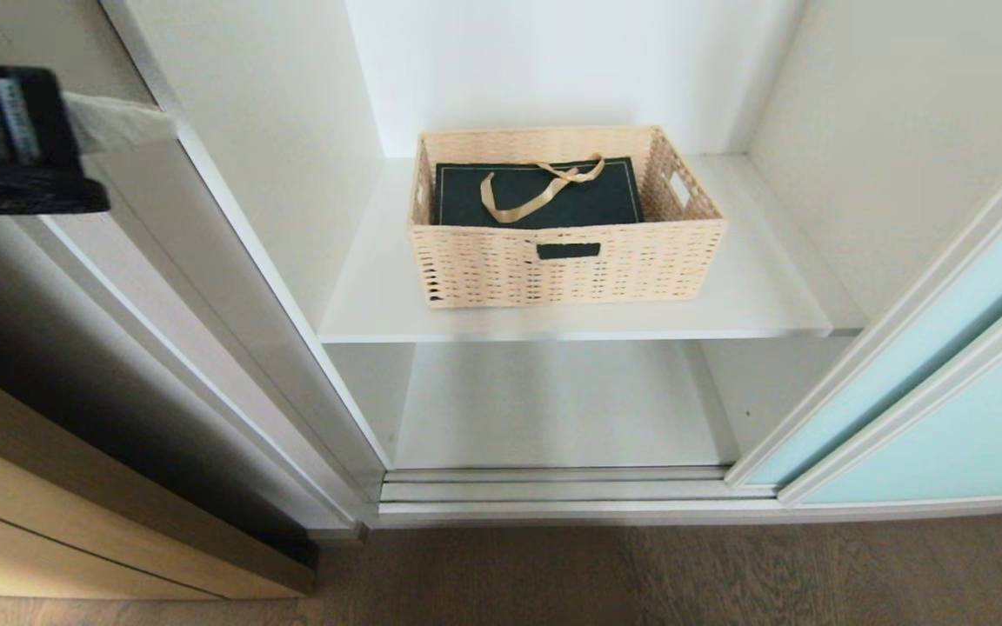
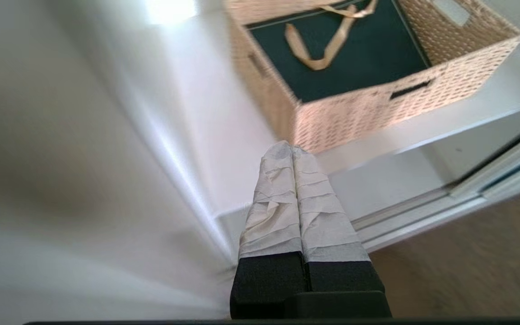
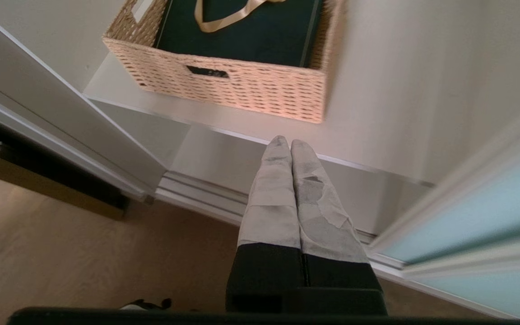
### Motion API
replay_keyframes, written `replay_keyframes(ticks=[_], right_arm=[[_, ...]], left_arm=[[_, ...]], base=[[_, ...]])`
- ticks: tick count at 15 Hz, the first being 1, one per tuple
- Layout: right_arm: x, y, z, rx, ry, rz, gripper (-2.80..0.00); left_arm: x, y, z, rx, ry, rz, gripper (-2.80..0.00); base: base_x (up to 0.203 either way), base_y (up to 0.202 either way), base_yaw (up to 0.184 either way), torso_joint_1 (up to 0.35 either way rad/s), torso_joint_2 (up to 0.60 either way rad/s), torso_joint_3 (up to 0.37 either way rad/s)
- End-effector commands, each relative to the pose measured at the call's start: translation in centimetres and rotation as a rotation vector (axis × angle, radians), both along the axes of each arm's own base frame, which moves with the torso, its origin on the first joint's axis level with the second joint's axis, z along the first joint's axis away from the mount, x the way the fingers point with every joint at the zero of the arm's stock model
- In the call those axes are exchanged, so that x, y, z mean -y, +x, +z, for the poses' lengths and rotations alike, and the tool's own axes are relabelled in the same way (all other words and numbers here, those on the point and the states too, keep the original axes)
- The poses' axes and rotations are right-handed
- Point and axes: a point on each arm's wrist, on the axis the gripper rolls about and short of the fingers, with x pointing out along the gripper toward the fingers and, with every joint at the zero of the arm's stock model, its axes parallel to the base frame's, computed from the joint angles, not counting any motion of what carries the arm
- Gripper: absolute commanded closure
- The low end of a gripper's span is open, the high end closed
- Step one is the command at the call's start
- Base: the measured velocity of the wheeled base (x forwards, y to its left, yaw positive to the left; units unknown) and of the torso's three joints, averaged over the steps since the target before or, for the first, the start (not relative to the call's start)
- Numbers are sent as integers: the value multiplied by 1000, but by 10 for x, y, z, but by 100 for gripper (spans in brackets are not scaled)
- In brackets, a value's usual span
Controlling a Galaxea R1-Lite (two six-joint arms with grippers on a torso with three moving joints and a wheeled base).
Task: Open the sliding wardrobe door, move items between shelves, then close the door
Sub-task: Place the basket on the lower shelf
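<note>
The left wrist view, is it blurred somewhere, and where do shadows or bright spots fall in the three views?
Left wrist view: wicker basket and white wall smeared by blur, a bright glare patch at the top, the left gripper sharp. Right wrist view: sliding door streaked. Head view: sharp, soft shade under the upper shelf, a dark strip beside the wood cabinet.

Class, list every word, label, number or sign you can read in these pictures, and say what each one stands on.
None can be read.
A label strip on the black device at the head view's upper left carries marks, too blurred to read.
The wicker basket, green gift bag and sliding door show no print.
</note>
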Motion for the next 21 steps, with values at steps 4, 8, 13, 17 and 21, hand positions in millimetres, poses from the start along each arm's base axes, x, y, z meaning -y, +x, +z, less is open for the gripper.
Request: replay_keyframes(ticks=[4,8,13,17,21], right_arm=[[-41,110,-30,-153,-4,-40,0],[-59,159,-47,-176,10,-84,0],[-68,184,-48,-192,88,-89,0],[-69,185,-50,-209,103,-91,0],[-65,172,-52,-220,101,-92,0]], left_arm=[[41,97,-19,-129,-43,104,0],[82,136,-28,-171,-158,117,0],[106,172,-49,-205,-180,158,0],[117,199,-56,-177,-218,206,0],[143,216,-81,-177,-219,170,0]], base=[[0,0,0,0,0,0],[0,0,0,0,0,0],[0,0,0,0,0,0],[0,0,0,0,0,0],[0,0,0,0,0,0]])
